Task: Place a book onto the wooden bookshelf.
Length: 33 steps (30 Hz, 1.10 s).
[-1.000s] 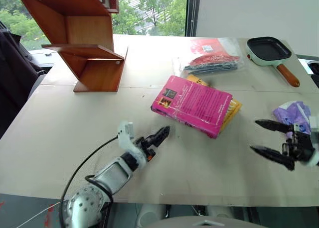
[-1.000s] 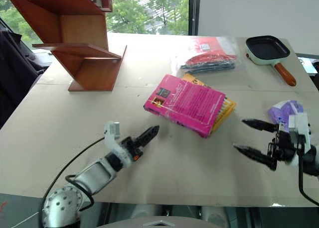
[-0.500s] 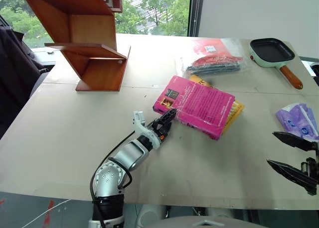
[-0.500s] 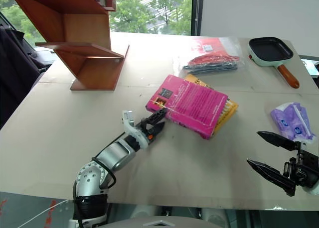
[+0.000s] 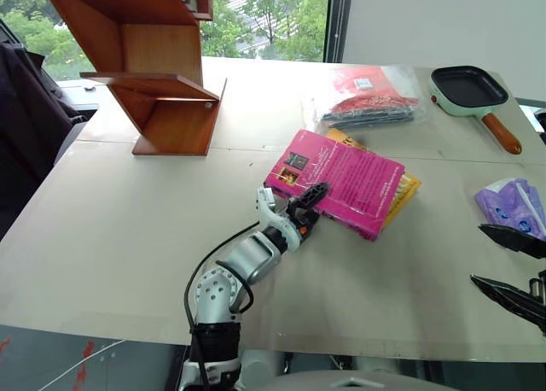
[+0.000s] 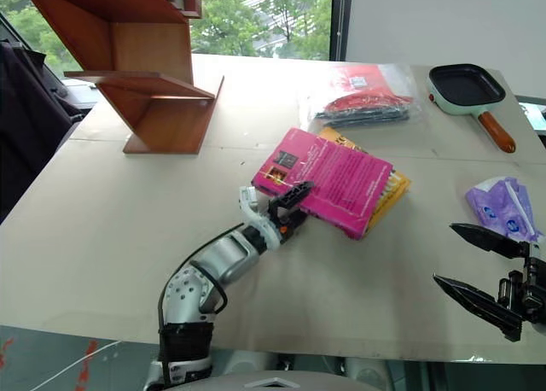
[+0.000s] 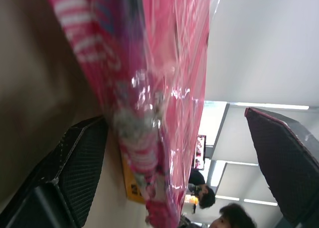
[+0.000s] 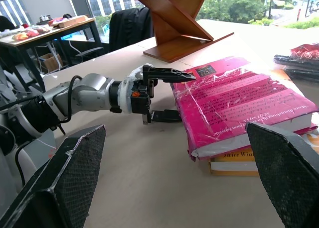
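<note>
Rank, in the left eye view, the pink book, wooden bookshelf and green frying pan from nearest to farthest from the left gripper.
1. Thick magenta-pink book: at the left gripper, between its open fingers.
2. Reddish-brown wooden bookshelf: far left of the table.
3. Pale green frying pan: far right corner.

magenta-pink book (image 5: 345, 179), reddish-brown wooden bookshelf (image 5: 153, 62)

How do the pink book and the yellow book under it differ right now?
The pink book lies on top with its whole cover showing; the yellow book is mostly hidden beneath it, only edges peeking out. The pink book has the left gripper open around its near edge, one finger above the cover and one below; the yellow book is untouched. Both lie flat on the table.
</note>
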{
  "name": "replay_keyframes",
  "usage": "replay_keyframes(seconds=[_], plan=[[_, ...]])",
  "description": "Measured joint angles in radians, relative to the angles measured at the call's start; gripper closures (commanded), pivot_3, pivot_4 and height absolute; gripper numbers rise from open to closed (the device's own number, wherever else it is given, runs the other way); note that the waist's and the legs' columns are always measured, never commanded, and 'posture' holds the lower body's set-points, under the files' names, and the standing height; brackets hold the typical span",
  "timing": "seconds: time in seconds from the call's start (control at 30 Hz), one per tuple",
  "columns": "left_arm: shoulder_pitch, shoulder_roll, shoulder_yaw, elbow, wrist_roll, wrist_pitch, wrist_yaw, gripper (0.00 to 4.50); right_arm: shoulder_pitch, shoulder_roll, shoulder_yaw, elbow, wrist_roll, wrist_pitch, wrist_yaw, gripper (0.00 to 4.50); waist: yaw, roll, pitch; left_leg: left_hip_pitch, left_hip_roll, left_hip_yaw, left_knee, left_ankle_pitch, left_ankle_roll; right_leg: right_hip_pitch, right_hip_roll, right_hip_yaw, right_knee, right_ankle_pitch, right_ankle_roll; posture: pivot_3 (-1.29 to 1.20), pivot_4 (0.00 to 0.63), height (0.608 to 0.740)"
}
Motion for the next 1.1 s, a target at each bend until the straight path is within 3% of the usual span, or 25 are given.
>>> replay_keyframes(seconds=[0.07,0.23,0.27,0.3,0.53,0.63,0.77,0.9,1.0,1.1], plan=[[-0.011,-0.001,0.001,0.014,0.009,-0.007,-0.001,0.89,0.000,0.000,0.000,-0.002,-0.001,-0.004,-0.002,0.00,0.000,0.000,0.000,0.000,0.000,0.000,0.000,0.000,0.000,0.000,0.000,0.000,0.000,0.000,0.000,0.00,0.150,0.740],[-0.022,-0.003,0.001,0.036,0.010,-0.022,-0.010,3.02,-0.009,0.000,0.004,-0.006,-0.005,-0.016,-0.011,0.00,0.000,0.000,0.000,0.000,0.000,0.000,0.000,0.000,0.000,0.000,0.000,0.000,0.000,0.000,0.000,0.00,0.150,0.740],[-0.022,-0.003,0.001,0.035,0.008,-0.022,-0.012,3.63,-0.010,-0.001,0.006,-0.006,-0.005,-0.016,-0.012,0.00,0.000,0.000,0.000,0.000,0.000,0.000,0.000,0.000,0.000,0.000,0.000,0.000,0.000,0.000,0.000,0.00,0.150,0.740],[-0.020,-0.003,0.002,0.032,0.005,-0.023,-0.010,3.87,-0.010,-0.002,0.008,-0.006,-0.004,-0.016,-0.012,0.00,-0.001,0.000,0.000,0.000,0.000,0.000,0.000,0.000,0.000,0.000,0.000,0.000,-0.001,0.000,0.000,0.00,0.150,0.740],[0.054,0.019,0.036,-0.108,0.003,-0.037,-0.051,3.87,-0.046,-0.019,0.053,0.001,-0.004,-0.014,-0.011,0.00,-0.004,-0.001,0.001,-0.002,0.000,-0.001,0.000,0.000,0.000,-0.002,0.000,0.000,-0.001,0.000,0.000,0.00,0.150,0.740],[0.082,0.165,0.116,-0.243,0.012,-0.046,-0.167,3.87,-0.103,-0.048,0.093,0.031,-0.005,-0.012,-0.004,0.00,-0.012,-0.003,0.002,-0.001,0.001,-0.001,-0.001,0.000,-0.001,-0.002,0.002,0.001,-0.001,0.000,0.000,0.00,0.150,0.740],[0.067,0.328,0.315,-0.311,0.089,-0.167,-0.350,3.87,-0.205,-0.062,0.168,0.106,-0.016,-0.012,0.011,0.00,-0.014,-0.003,0.003,-0.001,0.001,-0.001,-0.001,0.000,-0.001,-0.001,0.002,0.001,-0.002,-0.001,-0.002,0.00,0.150,0.740],[0.036,0.565,0.268,-0.355,0.394,-0.211,-0.539,3.87,-0.297,-0.070,0.246,0.172,-0.047,-0.015,0.034,0.00,0.008,-0.004,0.004,-0.003,-0.001,-0.004,0.000,0.000,0.000,-0.001,0.003,-0.001,-0.005,0.000,-0.001,0.00,0.150,0.740],[-0.236,0.805,0.028,-0.368,0.810,-0.252,-0.618,3.87,-0.430,-0.066,0.341,0.224,-0.075,-0.022,0.052,0.00,0.019,-0.007,0.011,-0.008,-0.002,-0.005,0.001,0.000,0.000,-0.003,0.010,-0.001,-0.008,0.001,-0.001,0.00,0.150,0.740],[-0.369,0.922,-0.034,-0.398,1.069,-0.325,-0.649,3.87,-0.458,-0.064,0.365,0.273,-0.091,-0.027,0.066,0.00,0.005,-0.004,0.010,-0.007,-0.002,-0.002,0.000,0.000,0.000,-0.004,0.008,0.003,-0.009,0.003,0.004,0.00,0.150,0.740]])
